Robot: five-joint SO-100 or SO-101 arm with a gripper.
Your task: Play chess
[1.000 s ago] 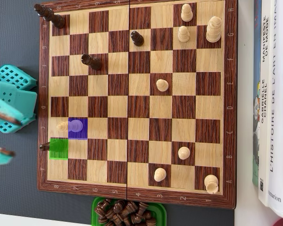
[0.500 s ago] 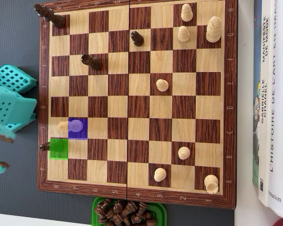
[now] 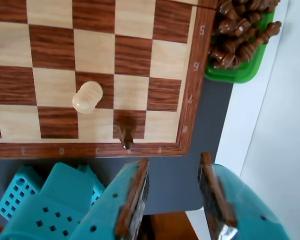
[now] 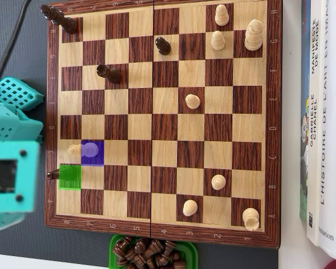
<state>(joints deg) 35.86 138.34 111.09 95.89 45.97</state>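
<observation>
Two fingers of our gripper point(image 3: 176, 197) stand spread and empty, just short of the dark piece point(image 3: 126, 135), presumably lined up to grasp it for capture.

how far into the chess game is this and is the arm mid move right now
Well along: few pieces remain on the board, and captured dark pieces fill the green tray. Nothing is in hand; the gripper is open and empty, off the board's edge. A light pawn sits on the purple-marked square, a dark piece on the green-marked one. Any capture there looks not yet done.
</observation>
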